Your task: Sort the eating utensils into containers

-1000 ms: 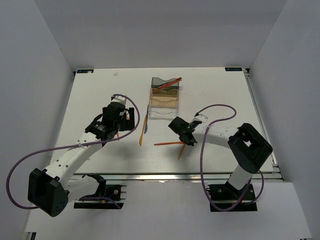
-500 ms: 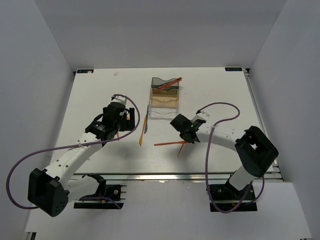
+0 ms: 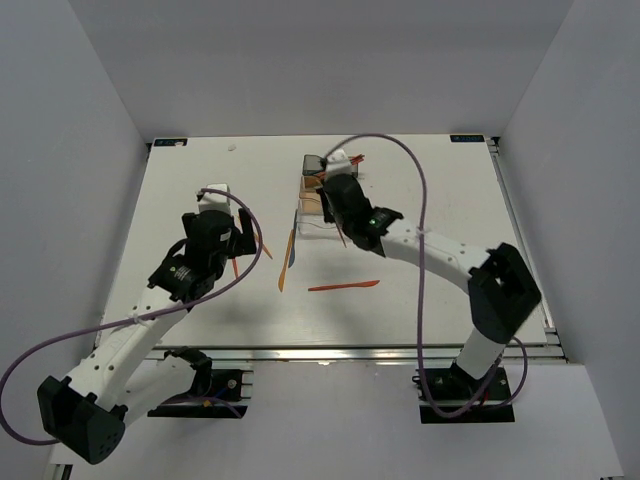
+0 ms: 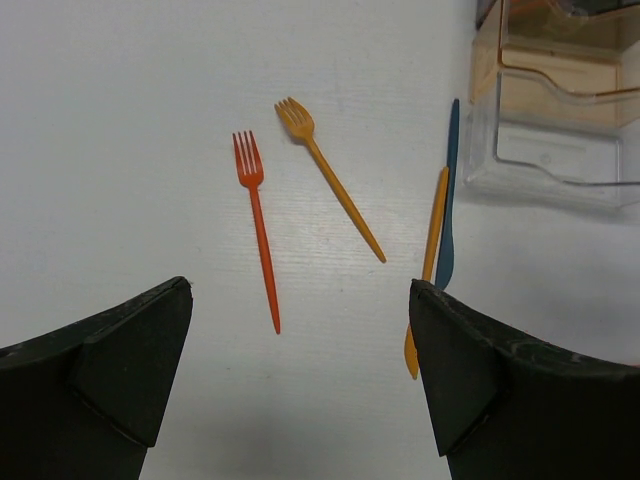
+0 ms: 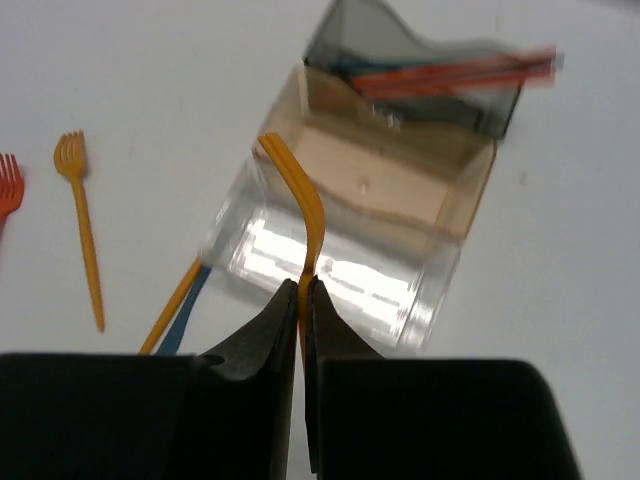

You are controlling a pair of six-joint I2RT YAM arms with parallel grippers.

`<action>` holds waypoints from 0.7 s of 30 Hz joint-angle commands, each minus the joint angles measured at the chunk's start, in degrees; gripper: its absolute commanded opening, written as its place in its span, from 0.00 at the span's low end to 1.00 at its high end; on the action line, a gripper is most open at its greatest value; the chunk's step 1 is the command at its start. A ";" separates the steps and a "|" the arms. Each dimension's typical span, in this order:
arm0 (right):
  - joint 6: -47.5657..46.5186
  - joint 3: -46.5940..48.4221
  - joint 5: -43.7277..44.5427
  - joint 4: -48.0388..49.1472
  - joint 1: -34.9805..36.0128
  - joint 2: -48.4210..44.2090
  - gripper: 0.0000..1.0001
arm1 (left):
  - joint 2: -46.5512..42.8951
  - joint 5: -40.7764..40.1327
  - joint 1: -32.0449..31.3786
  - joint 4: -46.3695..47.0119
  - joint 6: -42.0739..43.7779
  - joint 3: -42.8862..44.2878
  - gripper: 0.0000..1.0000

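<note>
Finding one: my right gripper point(image 5: 301, 290) is clenched on an orange utensil point(image 5: 305, 205). I pinch it partway along, so a curved length stands out ahead of the jaws. That hold, I judge, lets the front end go into a bin first. It hangs above the clear bin point(image 5: 420, 290), the nearest of the three, with its tip reaching toward the amber bin point(image 5: 470, 190); which of the two it belongs in I cannot tell. The grey bin point(image 5: 345, 35), farthest, holds red sticks point(image 5: 450, 72) that jut over its right wall. Finding two: my left gripper point(image 4: 300, 290) is released, jaws wide with nothing between them, hovering over the left part of the table point(image 3: 450, 250). That position seems chosen for the next pick, since a red fork point(image 4: 256, 225) and an orange fork point(image 4: 330, 185) lie just ahead of it, apart from each other. A blue piece point(image 4: 450, 190) and a long orange piece point(image 4: 430, 240) lie touching, just left of the clear bin. Only the right wrist view shows the grip (from above, the wrist body hides the fingers). Only the overhead view shows a lone red-orange piece point(image 3: 343, 287) lying near of the bins. Sorting is, in my judgement, partly done.
</note>
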 commanded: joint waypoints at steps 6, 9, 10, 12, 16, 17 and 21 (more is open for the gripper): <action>-44.39 17.07 -16.63 13.32 -4.16 13.03 0.00 | -1.44 -2.92 0.19 1.24 0.09 -1.32 0.98; -46.15 22.34 -31.90 11.57 -8.29 16.45 0.00 | -1.70 -2.48 0.19 1.33 0.09 -1.67 0.98; -46.51 23.83 -35.64 10.78 -10.22 18.46 0.00 | -1.88 -2.22 0.10 1.50 0.09 -1.84 0.98; -48.52 28.32 -43.74 8.93 -11.64 20.58 0.00 | -1.96 -1.34 0.19 1.51 0.18 -2.02 0.98; -53.19 36.75 -47.88 4.01 -13.13 28.13 0.00 | -2.14 -0.37 0.19 1.51 0.27 -2.02 0.98; -53.28 38.68 -48.24 2.70 -13.31 29.46 0.00 | -2.14 -0.11 0.19 1.51 0.27 -2.02 0.98; -53.98 42.67 -49.91 -2.33 -13.75 32.90 0.00 | -2.49 0.42 0.36 1.51 0.44 -2.02 0.98</action>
